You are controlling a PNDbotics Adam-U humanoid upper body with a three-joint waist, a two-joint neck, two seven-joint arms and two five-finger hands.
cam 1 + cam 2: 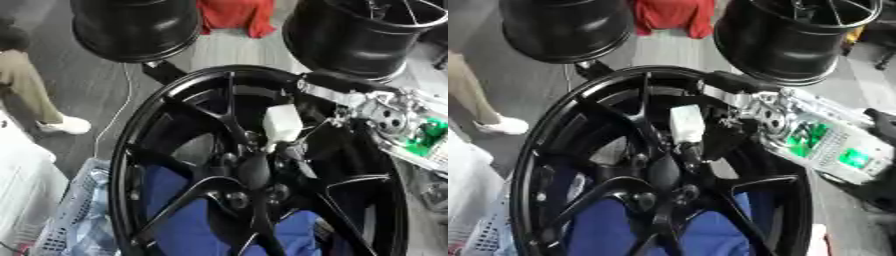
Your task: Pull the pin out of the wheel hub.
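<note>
The pin (282, 122), a white blocky piece with a narrower dark stem below it, stood at a bolt hole beside the centre of the wheel hub (254, 170), where the black spokes met. The right hand (732, 131) reached in from the right side, its dark fingers curled against the pin's white head and pinching it just above the hub. Behind the hand, the silver wrist and forearm (815, 137) showed bare metal joints and green circuit boards, running off toward the right edge.

The wheel (140, 150) was a large black rim lying flat and filling most of the view; blue cloth (175, 220) showed through the gaps between its lower spokes. A pale mesh basket (79, 215) sat just beside the rim at the lower left.

Farther off, two more black wheels (136, 27) (359, 35) rested on the grey floor (79, 80) beyond the rim, with something red (234, 15) between them. A person's leg and white shoe (66, 125) stood at the left edge. The left hand did not show in either view.
</note>
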